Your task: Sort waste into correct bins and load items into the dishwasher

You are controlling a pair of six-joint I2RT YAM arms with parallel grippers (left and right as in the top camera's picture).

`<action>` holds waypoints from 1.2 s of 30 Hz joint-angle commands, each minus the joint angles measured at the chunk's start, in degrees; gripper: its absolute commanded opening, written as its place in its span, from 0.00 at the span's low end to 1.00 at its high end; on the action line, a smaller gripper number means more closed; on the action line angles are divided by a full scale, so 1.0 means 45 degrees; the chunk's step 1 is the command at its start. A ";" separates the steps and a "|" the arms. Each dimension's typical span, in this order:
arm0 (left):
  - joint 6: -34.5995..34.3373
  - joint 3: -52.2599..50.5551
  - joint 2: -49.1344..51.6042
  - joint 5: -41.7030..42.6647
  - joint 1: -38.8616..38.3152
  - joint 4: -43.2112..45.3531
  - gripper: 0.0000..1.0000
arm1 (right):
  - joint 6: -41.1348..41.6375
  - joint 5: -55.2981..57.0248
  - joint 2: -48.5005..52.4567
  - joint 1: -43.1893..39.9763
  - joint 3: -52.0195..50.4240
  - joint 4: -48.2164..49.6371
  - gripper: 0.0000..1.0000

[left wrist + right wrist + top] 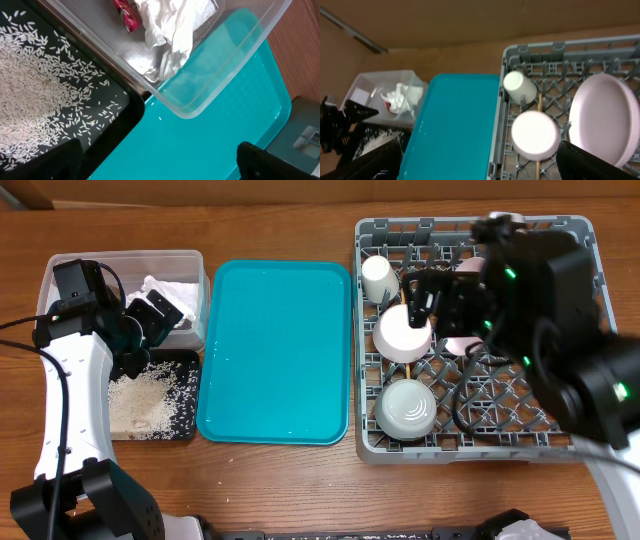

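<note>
Left wrist view: the left pincer (pixel 160 167) is spread wide, its dark fingertips far apart with nothing between them. Off to one side of it lies the teal tray (pixel 215 130), glossy, smooth and bare. Ahead and to its left the shallow black tray (pixel 120 115) carries the rice grains (pixel 30 100), a dense pale heap thinning to loose grains near the rim. Straight ahead, the rounded corner of the clear tub (pixel 235 65) shows thin, transparent walls. Inside it are soft, creased napkins (pixel 170 25), with the red crinkled wrapper (pixel 127 12) touching them.

In the right wrist view the right pincer (pixel 480 167) is equally wide and holds nothing. It hangs over the grey lattice rack (pixel 530 50). Just ahead of it a round white bowl (pixel 536 135) sits upturned on the pegs. Beyond that is the small cream cup (pixel 520 86), tipped near the rack's corner, and a thin wooden chopstick (pixel 539 102) runs between the two. To the pincer's right the pale pink plate (pixel 605 120) leans on edge. Overhead, a second bowl (pixel 405 408) rests behind the pincer, toward the arm's base, and all of this stands on the wooden surface (pixel 280 480).

Sorting and loading both look finished. The next move probably calls for drawing the right arm back toward its base, clear of the pegs, while the left stays still.
</note>
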 commanded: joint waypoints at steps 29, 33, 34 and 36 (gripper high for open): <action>0.0199 0.0214 -0.0121 -0.0068 -0.0083 0.0010 1.00 | 0.0151 -0.0505 -1.5878 -0.2633 -1.8676 1.4984 1.00; 0.0199 0.0214 -0.0121 -0.0068 -0.0083 0.0010 1.00 | 0.0146 -0.0194 -1.6388 -0.2633 -1.9972 1.7073 1.00; 0.0199 0.0214 -0.0121 -0.0068 -0.0083 0.0010 1.00 | 0.0151 -0.0068 -1.6383 -0.2633 -2.0176 1.7447 1.00; 0.0199 0.0214 -0.0121 -0.0068 -0.0083 0.0010 1.00 | 0.0146 0.0160 -1.6383 -0.2633 -2.0550 1.7898 1.00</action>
